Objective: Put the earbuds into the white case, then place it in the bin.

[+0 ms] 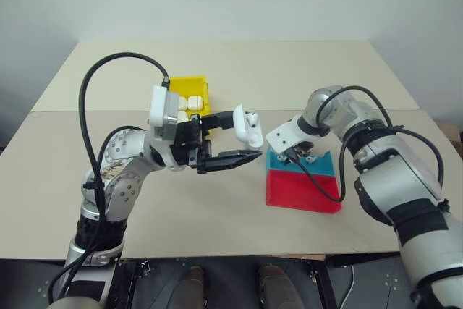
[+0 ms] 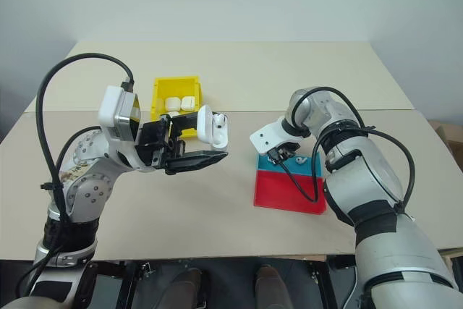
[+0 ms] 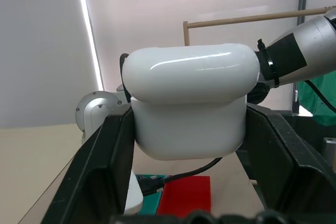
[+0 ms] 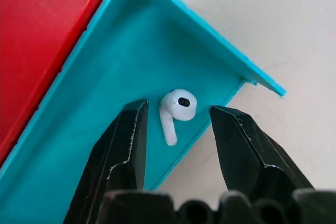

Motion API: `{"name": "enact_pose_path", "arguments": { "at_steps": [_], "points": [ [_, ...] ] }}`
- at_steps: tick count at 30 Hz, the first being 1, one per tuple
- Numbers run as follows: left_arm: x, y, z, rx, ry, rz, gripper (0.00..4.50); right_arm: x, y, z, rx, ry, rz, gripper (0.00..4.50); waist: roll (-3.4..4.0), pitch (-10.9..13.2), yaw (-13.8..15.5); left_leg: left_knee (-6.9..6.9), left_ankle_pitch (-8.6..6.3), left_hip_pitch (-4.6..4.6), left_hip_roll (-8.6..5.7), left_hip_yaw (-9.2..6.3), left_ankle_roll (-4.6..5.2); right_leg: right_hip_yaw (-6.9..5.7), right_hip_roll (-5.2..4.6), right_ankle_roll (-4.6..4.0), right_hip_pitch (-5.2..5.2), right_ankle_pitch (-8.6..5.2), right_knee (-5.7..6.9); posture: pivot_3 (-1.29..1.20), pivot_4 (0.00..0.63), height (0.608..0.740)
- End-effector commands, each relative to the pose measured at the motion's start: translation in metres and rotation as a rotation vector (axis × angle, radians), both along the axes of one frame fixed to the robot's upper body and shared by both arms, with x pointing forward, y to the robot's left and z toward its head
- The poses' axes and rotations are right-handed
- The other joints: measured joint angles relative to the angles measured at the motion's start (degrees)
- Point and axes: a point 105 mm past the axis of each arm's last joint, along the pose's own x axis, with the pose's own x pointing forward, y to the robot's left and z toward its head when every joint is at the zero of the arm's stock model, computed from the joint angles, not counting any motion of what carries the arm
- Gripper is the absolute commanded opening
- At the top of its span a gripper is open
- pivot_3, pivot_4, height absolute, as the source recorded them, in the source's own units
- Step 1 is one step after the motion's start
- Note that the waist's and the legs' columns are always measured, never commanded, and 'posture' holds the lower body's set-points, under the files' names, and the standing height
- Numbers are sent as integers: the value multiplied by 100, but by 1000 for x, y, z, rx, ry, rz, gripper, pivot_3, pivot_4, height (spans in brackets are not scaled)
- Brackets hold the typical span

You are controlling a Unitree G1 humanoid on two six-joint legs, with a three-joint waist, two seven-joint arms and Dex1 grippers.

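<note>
Earbud (image 4: pixel 177 109): tiny glossy white, between spread right fingers (image 4: pixel 125 145) | left fingers (image 3: pixel 102 171) pinching white case (image 3: pixel 190 107)

blue tray (image 1: pixel 318 161) touching red tray (image 1: pixel 300 192) | both on beige table (image 1: pixel 239 70)

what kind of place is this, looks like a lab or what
Probably a robot test or data-collection room: a plain beige table against a bare wall, holding only a yellow bin and blue and red trays for sorting earbud cases.

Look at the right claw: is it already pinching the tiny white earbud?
No, the tiny glossy white earbud lies loose in the shallow blue plastic tray, between the right claw's open fingers, untouched.
</note>
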Motion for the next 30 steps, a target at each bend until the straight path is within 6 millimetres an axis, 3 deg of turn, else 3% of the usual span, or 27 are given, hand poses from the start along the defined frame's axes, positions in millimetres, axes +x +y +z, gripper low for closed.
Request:
{"name": "enact_pose_path", "arguments": {
  "at_steps": [1,9,15,21,25,30],
  "points": [
    [-8,2,9,-22,-39,-9,2792,3,4,8,3,-36,16,2271,0,0,0,0,0,0,0,0,0,0,0,0,0,0,0,0,150,740],
    [-10,3,9,-17,-38,-10,2792,2,4,1,-27,-23,27,2271,0,0,-6,-4,0,17,0,1,-1,1,1,-1,12,0,1,0,150,740],
    [-12,7,7,-4,-28,-6,2792,-1,6,-2,-25,-3,31,624,1,-1,-12,-5,1,19,0,1,-1,3,2,-2,12,1,1,0,150,740],
    [-11,9,6,0,-24,-4,2792,1,3,-3,-11,-5,5,626,1,-1,-8,-5,1,19,0,1,-1,3,1,-2,13,1,1,0,150,740],
    [-10,8,6,-2,-21,-16,2792,3,1,16,103,5,-69,626,1,0,-8,-5,1,19,0,1,-1,3,1,-2,12,1,1,0,150,740],
    [-7,6,7,-6,-21,-40,2792,-6,-6,60,274,-61,-61,626,3,2,27,-11,0,14,-3,2,-1,3,-3,-2,8,1,-3,0,150,740]
  ]
}}
